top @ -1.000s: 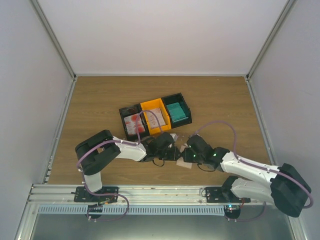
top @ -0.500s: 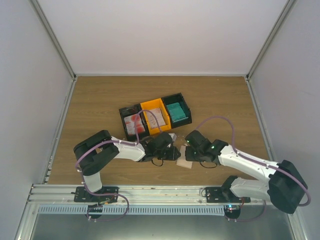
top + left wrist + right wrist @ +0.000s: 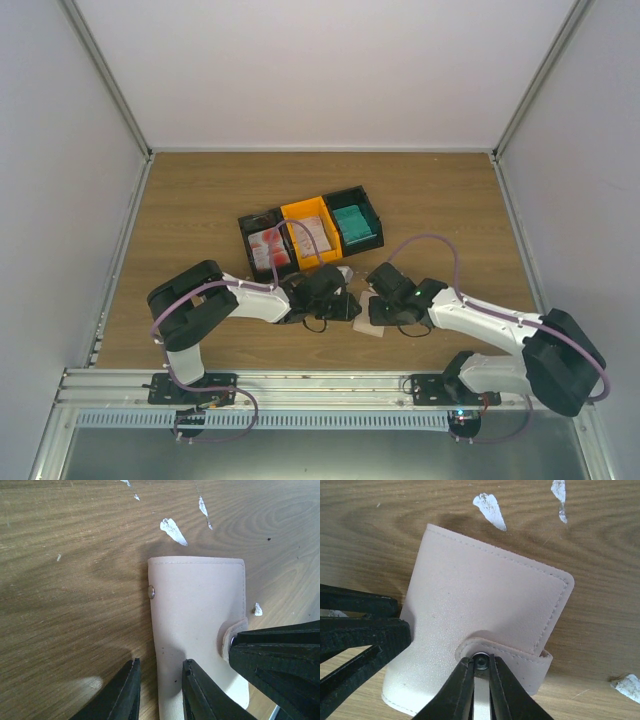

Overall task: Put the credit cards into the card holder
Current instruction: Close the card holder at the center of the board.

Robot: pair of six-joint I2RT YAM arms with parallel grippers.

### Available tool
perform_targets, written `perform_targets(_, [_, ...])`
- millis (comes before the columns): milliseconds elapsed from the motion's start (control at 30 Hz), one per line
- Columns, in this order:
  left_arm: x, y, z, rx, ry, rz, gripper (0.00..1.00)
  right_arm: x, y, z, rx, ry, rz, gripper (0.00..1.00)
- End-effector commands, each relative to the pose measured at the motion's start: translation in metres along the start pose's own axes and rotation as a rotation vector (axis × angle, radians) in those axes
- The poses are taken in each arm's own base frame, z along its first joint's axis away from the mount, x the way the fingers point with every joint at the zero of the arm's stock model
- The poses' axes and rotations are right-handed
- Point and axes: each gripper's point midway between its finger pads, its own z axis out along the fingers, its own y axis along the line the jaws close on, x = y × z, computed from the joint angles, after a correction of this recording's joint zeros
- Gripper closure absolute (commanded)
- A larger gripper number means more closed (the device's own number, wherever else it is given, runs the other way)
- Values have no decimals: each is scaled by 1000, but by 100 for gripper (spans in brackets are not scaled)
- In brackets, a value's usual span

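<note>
Card holder [image 3: 197,610] lies closed, pale beige, with stitched edges; right gripper [image 3: 481,664] pinches its snap strap [image 3: 512,655]; left gripper [image 3: 160,666] stands apart, seemingly straddling one edge.

From above: card holder [image 3: 373,327] almost wholly under the two wrist heads, only a pale strip and its lower end showing. Both sets of fingers out of sight there. Credit cards [image 3: 268,245] in the trays [image 3: 300,208] too small to count.

Left wrist view: holder's near end cut by the bottom edge; strap end behind the right gripper's fingers [image 3: 280,655].

Right wrist view: snap half buried between the right fingers. Middle of holder's left edge behind the left gripper's fingers [image 3: 365,630]; cannot tell whether those pinch its edge.
</note>
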Motion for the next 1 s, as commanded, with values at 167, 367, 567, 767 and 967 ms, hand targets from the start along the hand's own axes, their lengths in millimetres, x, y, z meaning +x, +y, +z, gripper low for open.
perform_targets(167, [16, 30, 2, -95, 45, -7, 72, -13, -6, -3, 34, -58, 2, 86])
perform_targets(367, [16, 31, 3, -97, 47, -8, 72, -8, -10, 3, 55, -34, -3, 92])
perform_targets(567, [17, 31, 4, -98, 50, -8, 73, 2, -14, 11, 72, 18, -10, 96])
perform_targets(767, [17, 32, 4, -100, 52, -7, 73, 30, -27, 24, 107, 127, -15, 99])
perform_targets(967, [18, 33, 3, -104, 50, -8, 73, 56, -41, 34, 148, 227, -17, 99])
